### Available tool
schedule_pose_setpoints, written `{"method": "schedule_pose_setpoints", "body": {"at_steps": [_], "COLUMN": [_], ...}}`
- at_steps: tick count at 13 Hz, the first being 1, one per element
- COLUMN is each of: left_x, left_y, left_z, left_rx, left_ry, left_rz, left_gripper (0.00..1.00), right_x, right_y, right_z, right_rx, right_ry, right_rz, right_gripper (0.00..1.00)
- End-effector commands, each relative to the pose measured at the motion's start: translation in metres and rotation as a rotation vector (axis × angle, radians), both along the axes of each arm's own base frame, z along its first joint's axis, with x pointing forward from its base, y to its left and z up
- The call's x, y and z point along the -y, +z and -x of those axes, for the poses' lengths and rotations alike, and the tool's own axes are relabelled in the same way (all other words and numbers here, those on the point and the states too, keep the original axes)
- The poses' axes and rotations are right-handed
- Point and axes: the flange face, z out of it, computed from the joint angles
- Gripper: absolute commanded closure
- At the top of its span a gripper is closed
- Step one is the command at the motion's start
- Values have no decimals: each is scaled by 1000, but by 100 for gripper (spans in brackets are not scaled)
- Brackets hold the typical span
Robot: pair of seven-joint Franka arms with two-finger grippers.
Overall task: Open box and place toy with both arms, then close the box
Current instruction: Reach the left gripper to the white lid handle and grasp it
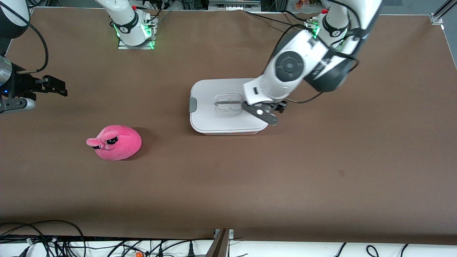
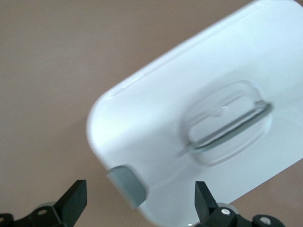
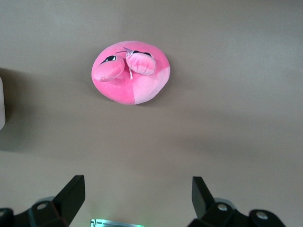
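Note:
The box (image 1: 221,121) sits shut mid-table under its white lid (image 2: 156,109), which has a recessed handle (image 1: 228,103) and a grey clip (image 1: 193,105) on the end toward the right arm. My left gripper (image 1: 275,109) hangs open over the box's end toward the left arm. In the left wrist view its fingers (image 2: 201,194) straddle another grey clip (image 2: 127,184) without touching it. The pink plush toy (image 1: 116,142) lies nearer the front camera, toward the right arm's end. My right gripper (image 1: 60,86) hovers open and empty above the table, with the toy (image 3: 130,71) ahead of it.
The brown table surface (image 1: 321,171) spreads around both things. The arm bases (image 1: 135,32) stand along the table's edge farthest from the front camera. Cables (image 1: 53,242) lie past the table's near edge. A sliver of the box (image 3: 1,104) shows in the right wrist view.

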Motion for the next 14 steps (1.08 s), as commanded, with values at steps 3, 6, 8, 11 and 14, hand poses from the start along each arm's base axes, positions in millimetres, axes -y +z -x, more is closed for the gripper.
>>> {"method": "schedule_pose_setpoints", "body": {"at_steps": [3,6,8,11,14], "left_x": [71,99,109,113,112], "left_y": [-22,-33,-43,-44,-43], "left_z": [31,38,41,36,34], "left_rx": [79,171,183,225,229], "left_ry": [-245,-398,-434,-451,-448], "left_rz": [21,-46,-36,-4,-4], "left_gripper": [0,0,11,47,80], "right_x": [10,11,10,10,10], "right_y": [-4,-4,-5,-4,-4], "right_z": [0,0,0,0,0], "right_rx": [-3,-3,-4,-1,-1], "right_ry": [-17,-16,-16,-16,-16], "right_rz": [8,9,8,5,5], "right_gripper": [0,0,0,0,0]}}
